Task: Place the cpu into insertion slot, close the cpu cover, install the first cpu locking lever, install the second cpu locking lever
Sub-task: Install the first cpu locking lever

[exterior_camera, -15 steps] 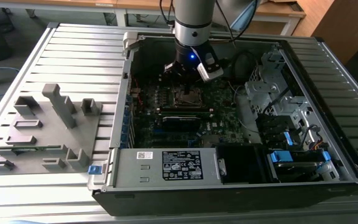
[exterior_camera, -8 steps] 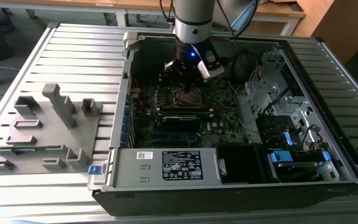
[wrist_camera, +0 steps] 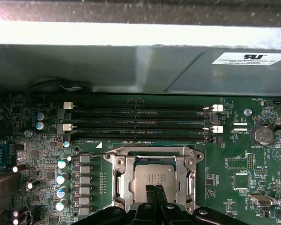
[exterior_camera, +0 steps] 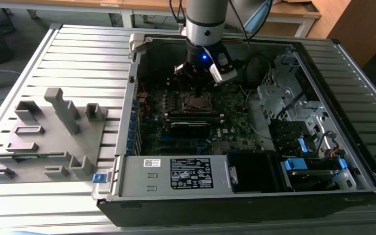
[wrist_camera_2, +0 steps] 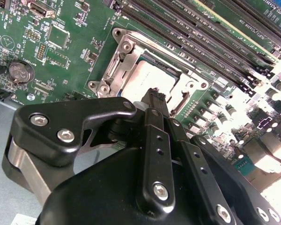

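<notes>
Directly below the claw (wrist_camera: 154, 189), clenched on nothing, the cpu (wrist_camera: 152, 174) sits in the insertion slot (wrist_camera: 190, 161) with the cpu cover (wrist_camera: 123, 183) flat around it; past the claw's tips, a white printed label (wrist_camera: 250, 58) marks the case wall (wrist_camera: 107, 70).

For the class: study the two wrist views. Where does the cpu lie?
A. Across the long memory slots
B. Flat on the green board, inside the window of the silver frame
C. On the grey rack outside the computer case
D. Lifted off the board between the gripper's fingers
B: in the first wrist view the cpu lies flat on the motherboard, framed by the cpu cover, with the closed gripper just over it.
</notes>
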Action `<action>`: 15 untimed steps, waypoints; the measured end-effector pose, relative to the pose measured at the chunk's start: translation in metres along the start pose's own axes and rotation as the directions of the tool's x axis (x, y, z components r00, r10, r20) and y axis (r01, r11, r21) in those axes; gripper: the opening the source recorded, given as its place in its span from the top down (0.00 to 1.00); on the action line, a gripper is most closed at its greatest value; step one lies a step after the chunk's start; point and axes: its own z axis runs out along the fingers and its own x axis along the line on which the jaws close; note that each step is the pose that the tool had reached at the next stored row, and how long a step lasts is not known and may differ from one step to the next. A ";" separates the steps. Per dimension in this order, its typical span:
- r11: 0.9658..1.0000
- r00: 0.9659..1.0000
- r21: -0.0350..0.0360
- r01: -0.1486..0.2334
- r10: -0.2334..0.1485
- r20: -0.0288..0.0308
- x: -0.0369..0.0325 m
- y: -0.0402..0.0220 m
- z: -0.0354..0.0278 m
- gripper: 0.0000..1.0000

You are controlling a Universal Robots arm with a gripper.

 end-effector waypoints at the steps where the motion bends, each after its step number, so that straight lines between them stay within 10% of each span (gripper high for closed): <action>1: 1.000 1.000 0.000 0.000 0.000 0.000 0.0000 0.0000 -0.0002 0.90; 15: 1.000 1.000 0.000 0.000 0.000 0.000 -0.0004 0.0002 -0.0089 0.90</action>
